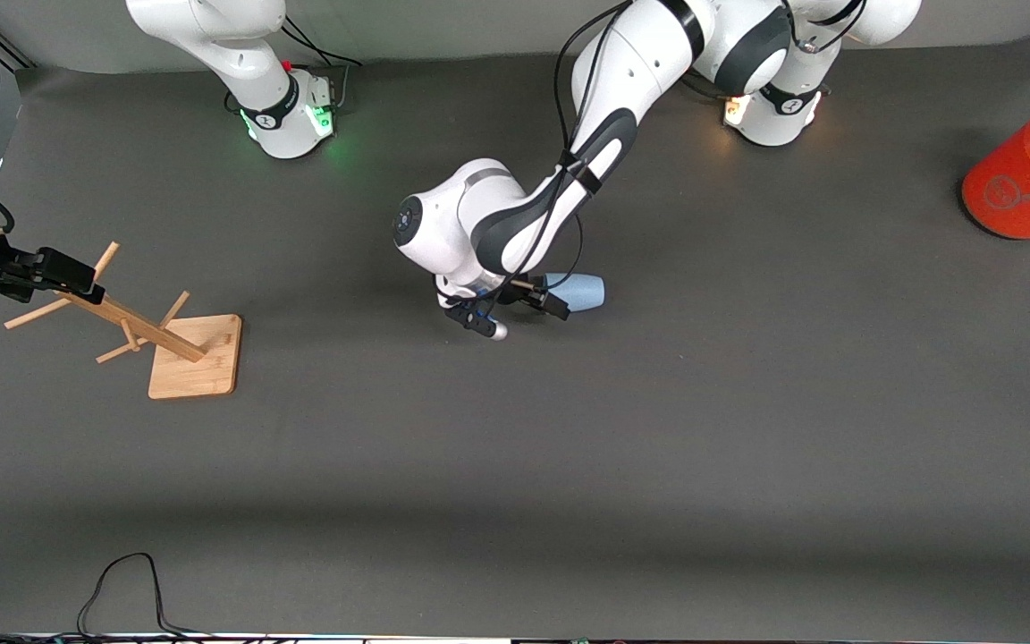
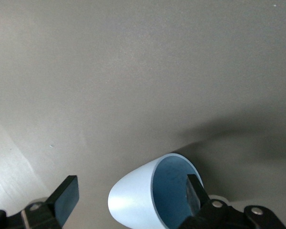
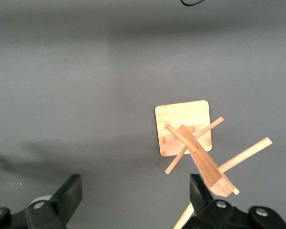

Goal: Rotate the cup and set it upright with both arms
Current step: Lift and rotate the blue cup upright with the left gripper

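pale blue cup [image 2: 136, 202] on side, unlifted. left gripper [image 2: 131, 198] jaws spread, one finger above cup's mouth, no pinch. right gripper [image 3: 136, 195] spread, waiting above wooden mug tree [image 3: 195, 148]. uprighting pending.

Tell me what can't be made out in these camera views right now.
- Front view: the left arm's wrist hides the rim end of the cup and most of the left gripper.
- Left wrist view: the cup's lower side is cut off by the frame edge; one finger covers part of its mouth.
- Front view: the right gripper overlaps the wooden rack; contact can't be told.
- Front view: the orange cylinder is cut by the frame edge.
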